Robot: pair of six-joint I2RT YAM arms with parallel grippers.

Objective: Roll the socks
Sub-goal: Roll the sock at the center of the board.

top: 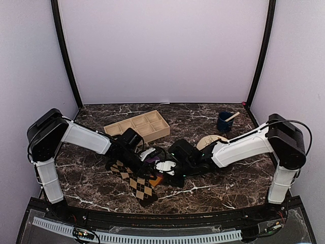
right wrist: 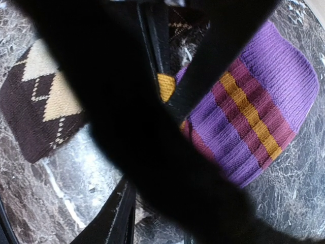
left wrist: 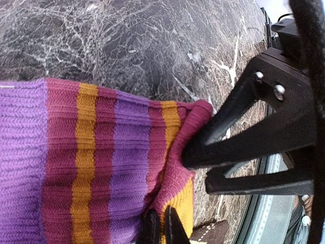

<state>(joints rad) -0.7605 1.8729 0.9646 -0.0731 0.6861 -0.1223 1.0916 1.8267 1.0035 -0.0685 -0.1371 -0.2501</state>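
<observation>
- The left hand [left wrist: 161, 229] pinches the soft purple, maroon and orange striped knit sock [left wrist: 101, 168] just before it.
- The right hand [left wrist: 200, 170], half open, touches its folded end.
- Floppy, I think; grab that fold.

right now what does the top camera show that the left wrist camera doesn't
Only the top camera: the wooden tray and the blue cup. Only the left wrist camera: the left gripper pinching a fold of the striped sock. Both: the striped sock, barely visible from above, the diamond-pattern sock and the marble table.
</observation>
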